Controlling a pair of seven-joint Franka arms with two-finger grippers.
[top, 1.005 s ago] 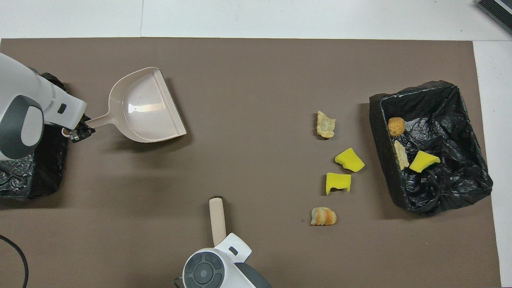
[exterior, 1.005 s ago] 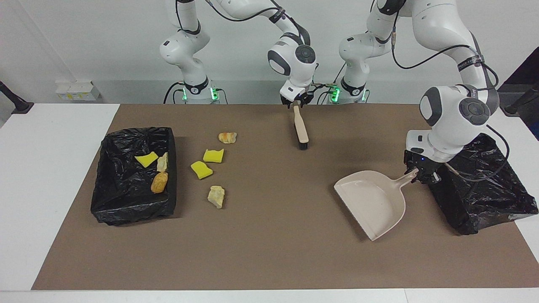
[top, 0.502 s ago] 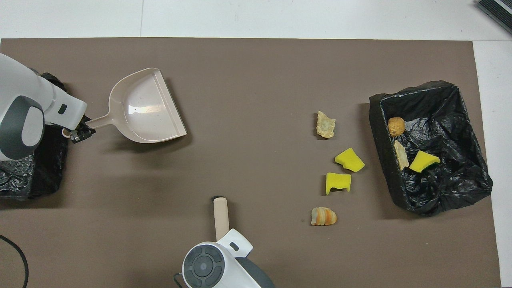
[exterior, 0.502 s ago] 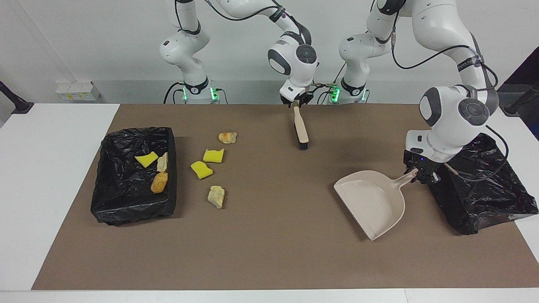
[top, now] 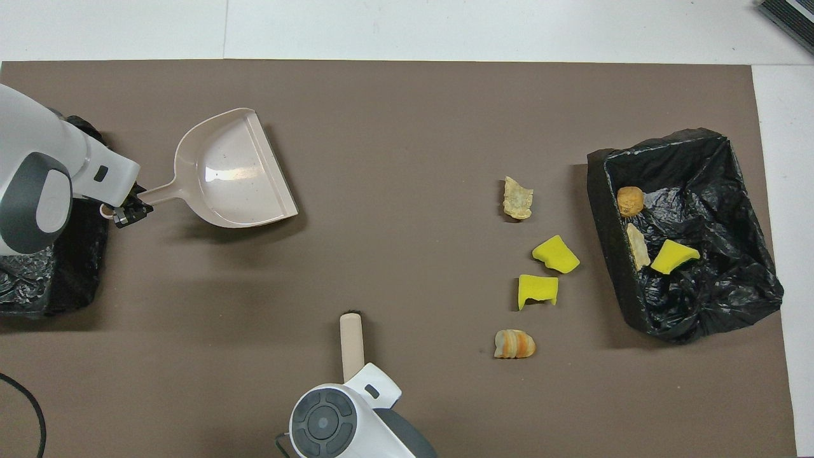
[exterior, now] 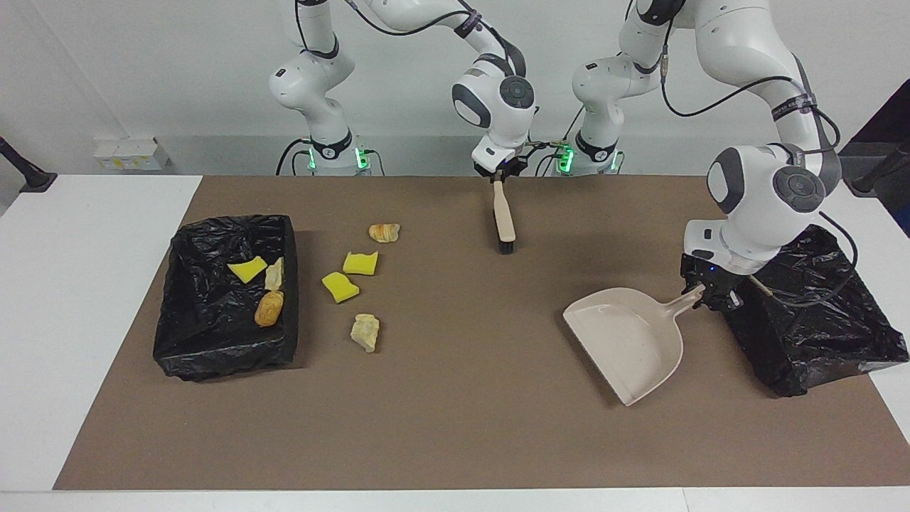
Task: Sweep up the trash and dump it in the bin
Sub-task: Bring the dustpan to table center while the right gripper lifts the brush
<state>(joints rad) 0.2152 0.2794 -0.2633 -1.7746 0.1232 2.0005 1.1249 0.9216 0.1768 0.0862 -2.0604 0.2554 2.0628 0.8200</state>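
Beige brush [exterior: 505, 220] clamped by the right pincer [exterior: 501, 174] and pan [exterior: 629, 338] by the left pincer [exterior: 700, 293] could knock scraps [exterior: 348, 277] off the bench.

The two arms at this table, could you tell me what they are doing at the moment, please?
They are clearing up scraps. The right gripper is shut on the brush handle; the left gripper holds the dustpan by its handle, beside a black bag. Four scraps lie on the brown mat beside the black-lined bin, which already holds three.
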